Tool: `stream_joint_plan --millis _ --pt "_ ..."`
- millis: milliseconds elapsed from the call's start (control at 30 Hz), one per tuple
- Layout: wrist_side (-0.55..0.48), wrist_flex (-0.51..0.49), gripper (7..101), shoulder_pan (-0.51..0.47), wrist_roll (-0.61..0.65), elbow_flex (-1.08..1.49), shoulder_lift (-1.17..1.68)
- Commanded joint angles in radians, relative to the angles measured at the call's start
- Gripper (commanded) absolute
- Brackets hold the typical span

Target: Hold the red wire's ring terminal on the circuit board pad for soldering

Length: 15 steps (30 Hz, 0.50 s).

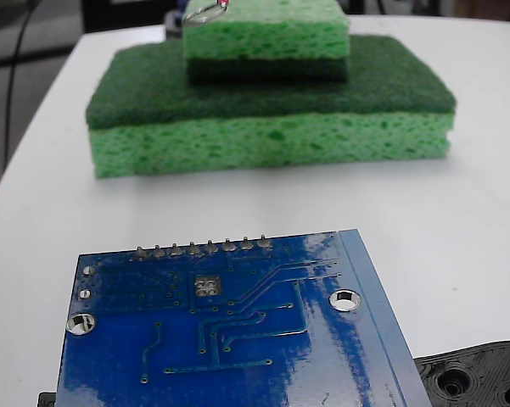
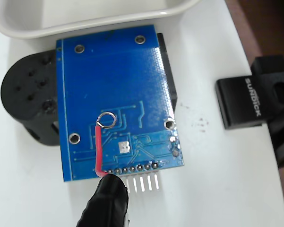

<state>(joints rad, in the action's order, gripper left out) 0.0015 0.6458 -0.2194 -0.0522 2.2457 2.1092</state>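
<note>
The blue circuit board (image 1: 238, 339) lies near the front of the fixed view, with the small grey pad (image 1: 207, 286) just below its row of solder bumps. The ring terminal (image 1: 205, 10) hangs at the top edge of that view, above the sponges and far behind the board, with a bit of the red wire (image 1: 225, 4) beside it. In the wrist view the red wire (image 2: 98, 149) rises from a black fingertip (image 2: 106, 201) to the ring terminal (image 2: 106, 120). There the ring lines up over the circuit board (image 2: 113, 71), up and left of the pad (image 2: 124, 147). One gripper fingertip shows.
Two green sponges are stacked behind the board, a large one (image 1: 271, 127) and a small one (image 1: 267, 34) on top. A black plastic part with holes (image 2: 30, 104) lies under the board. A white tray (image 2: 85, 19) and a black block (image 2: 241, 101) are close by.
</note>
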Motion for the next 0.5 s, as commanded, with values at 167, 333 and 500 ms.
stream_joint_plan --millis 167,333,500 --pt "-0.072 -0.012 100.3 -0.034 0.038 -0.028 -0.032" --pt "-0.147 -0.044 100.3 -0.080 0.063 -0.002 -0.034" --pt "-0.175 -0.061 100.3 -0.092 0.078 0.008 -0.044"
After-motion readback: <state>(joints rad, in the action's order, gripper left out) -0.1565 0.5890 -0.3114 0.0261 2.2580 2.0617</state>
